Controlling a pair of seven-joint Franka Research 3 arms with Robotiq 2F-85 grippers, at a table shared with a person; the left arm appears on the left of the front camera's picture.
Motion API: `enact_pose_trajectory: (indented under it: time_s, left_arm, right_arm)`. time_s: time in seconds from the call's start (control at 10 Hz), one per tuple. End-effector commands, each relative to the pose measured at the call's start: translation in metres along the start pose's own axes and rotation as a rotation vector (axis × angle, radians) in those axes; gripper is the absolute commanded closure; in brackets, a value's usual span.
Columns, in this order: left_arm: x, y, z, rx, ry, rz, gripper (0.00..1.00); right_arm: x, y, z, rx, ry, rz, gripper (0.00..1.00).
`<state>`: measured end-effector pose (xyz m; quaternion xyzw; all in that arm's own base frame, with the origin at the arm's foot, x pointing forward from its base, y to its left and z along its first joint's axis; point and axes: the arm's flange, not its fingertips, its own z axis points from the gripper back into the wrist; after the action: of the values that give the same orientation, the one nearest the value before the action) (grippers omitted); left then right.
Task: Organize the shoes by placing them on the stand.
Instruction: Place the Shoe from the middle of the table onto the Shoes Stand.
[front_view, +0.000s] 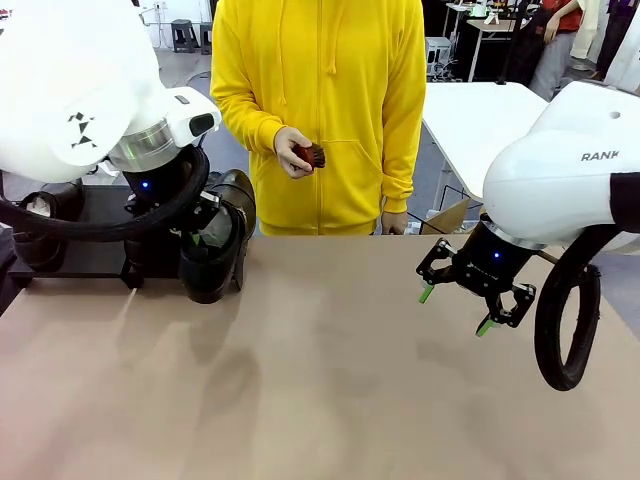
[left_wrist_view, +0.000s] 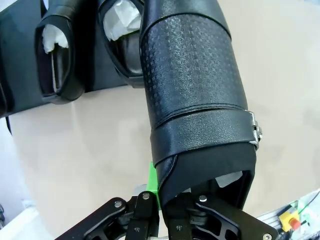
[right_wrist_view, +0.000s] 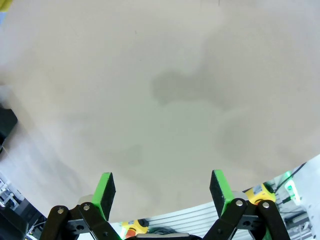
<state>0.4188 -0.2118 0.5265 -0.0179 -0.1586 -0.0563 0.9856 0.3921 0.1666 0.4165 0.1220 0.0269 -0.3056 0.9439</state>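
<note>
Now the table (front_view: 330, 400) lies bare in front, and the stand (front_view: 85, 255) waits at its far left. The left gripper (left_wrist_view: 159, 210) is clamped on a shoe (left_wrist_view: 192, 95) by the side rim of its opening, probably to set it down there. Its wrist view shows two placed shoes (left_wrist_view: 55, 57). The right gripper (front_view: 457, 309) hangs spread, holding nothing.

The stand (front_view: 75, 262) lies largely hidden behind the left arm; its left end is just in view.
</note>
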Motion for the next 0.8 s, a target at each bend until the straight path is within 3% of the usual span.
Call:
enact_pose_trajectory:
  time_s: [0.0,0.3,0.6,0.7]
  left_arm:
    - [0.008,0.015,-0.001,0.052,-0.105,-0.018,1.0]
    - [0.035,0.08,0.0,0.19,-0.19,0.123,1.0]
    - [0.052,0.155,-0.001,0.235,-0.23,0.194,1.0]
    - [0.056,0.169,-0.002,0.193,-0.239,0.182,1.0]
  right_arm:
    - [0.003,0.002,0.003,-0.001,-0.005,0.02,0.0]
    - [0.003,0.002,0.003,-0.001,-0.005,0.02,0.0]
    - [0.003,0.002,0.003,-0.001,-0.005,0.02,0.0]
    - [0.003,0.002,0.003,-0.001,-0.005,0.02,0.0]
